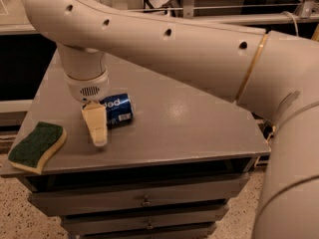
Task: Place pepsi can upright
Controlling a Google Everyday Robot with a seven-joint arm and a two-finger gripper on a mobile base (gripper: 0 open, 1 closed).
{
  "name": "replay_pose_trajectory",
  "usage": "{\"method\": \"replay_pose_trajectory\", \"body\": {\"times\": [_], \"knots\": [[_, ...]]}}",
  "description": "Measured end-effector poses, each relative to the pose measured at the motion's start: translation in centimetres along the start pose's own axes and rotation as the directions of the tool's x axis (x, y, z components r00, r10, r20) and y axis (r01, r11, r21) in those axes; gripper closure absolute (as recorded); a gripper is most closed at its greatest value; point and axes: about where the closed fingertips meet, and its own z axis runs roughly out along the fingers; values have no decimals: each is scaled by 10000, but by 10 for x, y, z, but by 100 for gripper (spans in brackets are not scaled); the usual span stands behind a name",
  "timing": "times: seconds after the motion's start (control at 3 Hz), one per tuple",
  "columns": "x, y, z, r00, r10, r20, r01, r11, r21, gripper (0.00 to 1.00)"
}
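The pepsi can [117,109] lies on its side on the grey table [189,128], left of centre, its white lettering facing me. My gripper [98,133] hangs from the white arm just in front of and left of the can, its cream finger [95,124] pointing down toward the tabletop. The finger covers the can's left end. I cannot see whether it touches the can.
A green and yellow sponge [36,146] lies at the table's front left corner. The big white arm [164,44] spans the upper view. Drawers [144,201] sit below the tabletop. Metal frames stand behind the table.
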Motion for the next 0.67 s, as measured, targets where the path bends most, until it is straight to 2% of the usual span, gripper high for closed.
{"method": "replay_pose_trajectory", "body": {"times": [0.33,0.67], "knots": [[0,0,0,10000,-3,17,3,10000,37,42],[3,3,-6,9981,-92,617,76,9996,266,73]]}}
